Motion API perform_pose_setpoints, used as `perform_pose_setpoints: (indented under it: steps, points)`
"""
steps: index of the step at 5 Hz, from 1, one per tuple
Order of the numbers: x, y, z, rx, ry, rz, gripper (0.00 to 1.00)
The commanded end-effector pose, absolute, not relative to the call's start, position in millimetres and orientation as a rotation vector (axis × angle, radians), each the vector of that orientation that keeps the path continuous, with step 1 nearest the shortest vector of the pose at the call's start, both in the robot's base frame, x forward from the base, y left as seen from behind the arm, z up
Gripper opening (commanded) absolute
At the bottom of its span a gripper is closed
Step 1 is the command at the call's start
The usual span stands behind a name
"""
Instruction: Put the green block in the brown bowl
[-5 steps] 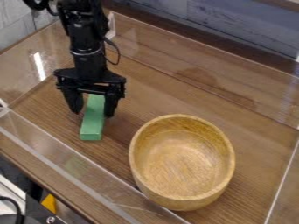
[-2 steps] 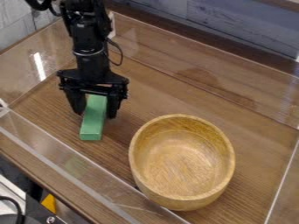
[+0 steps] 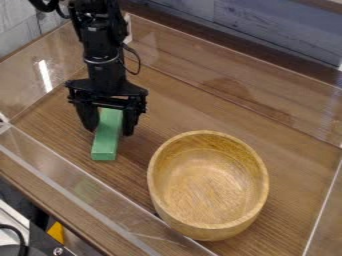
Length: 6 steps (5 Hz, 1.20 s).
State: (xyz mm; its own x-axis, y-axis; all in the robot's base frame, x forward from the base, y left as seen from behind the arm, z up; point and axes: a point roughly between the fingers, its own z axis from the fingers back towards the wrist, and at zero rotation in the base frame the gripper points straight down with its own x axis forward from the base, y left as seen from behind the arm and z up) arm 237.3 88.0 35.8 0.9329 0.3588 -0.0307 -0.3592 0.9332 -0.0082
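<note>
Camera view, working near to far: closest to the lens is the clear plastic wall [image 3: 80, 205] that boxes in the wooden tabletop [image 3: 254, 105]. Right behind it, lower right, sits the brown bowl [image 3: 207, 185], big round wooden thing w/ a thick rim, and it's empty afaict, nothing green inside.

Next back, left of the bowl and clearly apart from it, the green block [image 3: 106, 140] lies flat on the table, long axis running roughly toward the camera. The near end is fully visible, the far end is tucked between the fingers.

Over that far end is the gripper [image 3: 107, 122], pointing straight down, jaws spread as wide as they go, one black finger on each side of the block. Doesn't look like it's pinching anything yet; there's a gap on both sides, tho whether the tips touch the table I can't tell from this angle. Black arm goes up and back to the top left.

So progress-wise imo: early. Approach and lineup over the block look done, but the grasp isn't. Still left: close on the block, lift, carry right toward the bowl, drop it in. Basically the whole transport part is ahead.
</note>
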Motion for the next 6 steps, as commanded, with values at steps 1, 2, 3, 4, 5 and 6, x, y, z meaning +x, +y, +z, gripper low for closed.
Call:
perform_pose_setpoints:
  steps: [1,2,3,4,5,6]
  points:
    - [241.7,90.8,40.3,-0.002,-0.005,0.372,1.0]
    - [241.0,91.2,35.5,-0.001,0.001,0.381,1.0]
    - [240.0,91.1,33.0,-0.002,0.006,0.389,0.0]
    - [238.8,89.0,41.8,-0.013,0.006,0.393,0.0]
    - [237.8,85.9,54.3,-0.028,0.005,0.397,0.0]
    - [237.5,80.5,70.3,-0.048,0.001,0.397,0.0]
